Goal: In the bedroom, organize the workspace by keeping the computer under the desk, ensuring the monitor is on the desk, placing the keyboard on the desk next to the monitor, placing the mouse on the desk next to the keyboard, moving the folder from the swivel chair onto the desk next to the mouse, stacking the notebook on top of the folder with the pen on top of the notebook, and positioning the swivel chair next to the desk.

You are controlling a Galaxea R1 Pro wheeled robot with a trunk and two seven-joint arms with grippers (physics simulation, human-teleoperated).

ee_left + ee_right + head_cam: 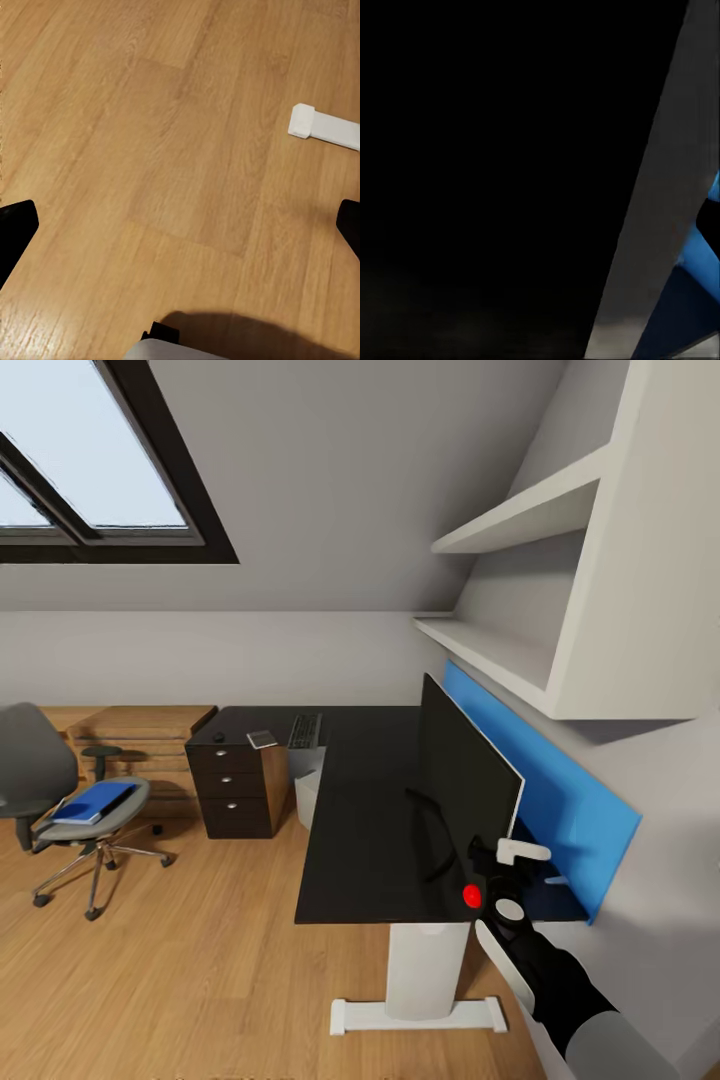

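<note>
While the monitor [462, 780] stands on the bench [360, 810], close to the blue wall panel [560, 790], the right end effector [505, 860] sits right by the screen's near edge, low by the bench top. It looks to be there to hold or nudge the screen, but the pictures do not show if its fingers are wide, narrow or holding the screen, so that cannot be told. In the right wrist view the black screen [495, 172] is very close, with its pale rim beside it. The left end effector [180, 225] hangs over the wood floor [150, 135] with its two dark fingertips [15, 225] wide apart and nothing between them; one white foot of the bench [322, 126] lies near. At the far end of the bench lie one keyboard [305, 731], one small mouse [218, 737] and one small flat pale thing [262, 739] that is too little to name. Under that end stands one dark drawer unit [238, 785], with a light grey box [308, 785] beside it, likely the computer. One swivel chair [60, 800] stands well apart from the bench, and one blue folder [95, 801] lies on its seat, not yet moved over.
</note>
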